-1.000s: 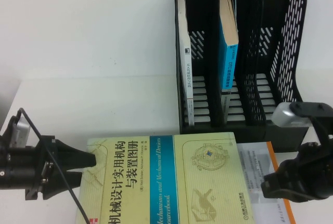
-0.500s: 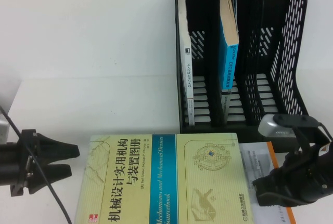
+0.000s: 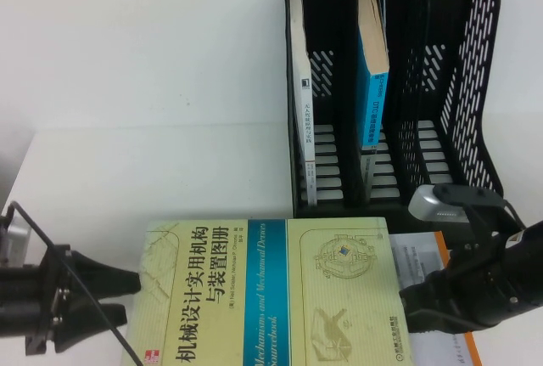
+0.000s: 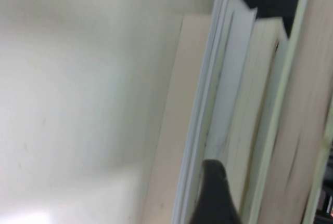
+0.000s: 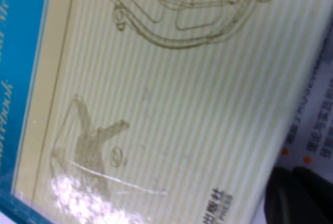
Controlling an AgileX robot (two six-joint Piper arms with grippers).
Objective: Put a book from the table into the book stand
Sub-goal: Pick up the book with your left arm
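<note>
Book lies flat at the bottom centre of the high view, cover up, its lower part cut off by the frame edge, resting partly over a white book with an orange edge at lower right. Stand sits at upper right on the table, with a white-spined book in its left slot, a blue one in the middle slot, and the right slot free as far as I can see. My left gripper is at lower left, jaws spread wide, tips right at the book's left edge; in the left wrist view one dark finger sits against the stacked page edges, nothing clamped. My right gripper is at lower right, low over the book's right edge; its jaws are closed, and the right wrist view just shows the cover close up. I judge the step as getting a hold on the book, not yet lifted. To do it well I'd slide one left finger under the cover edge and one over, keeping level so it doesn't shove the book sideways, with the right side steadying the far edge. Thick and heavy, so grip deep, not on the corner. Risk is dragging the white book underneath along.
</note>
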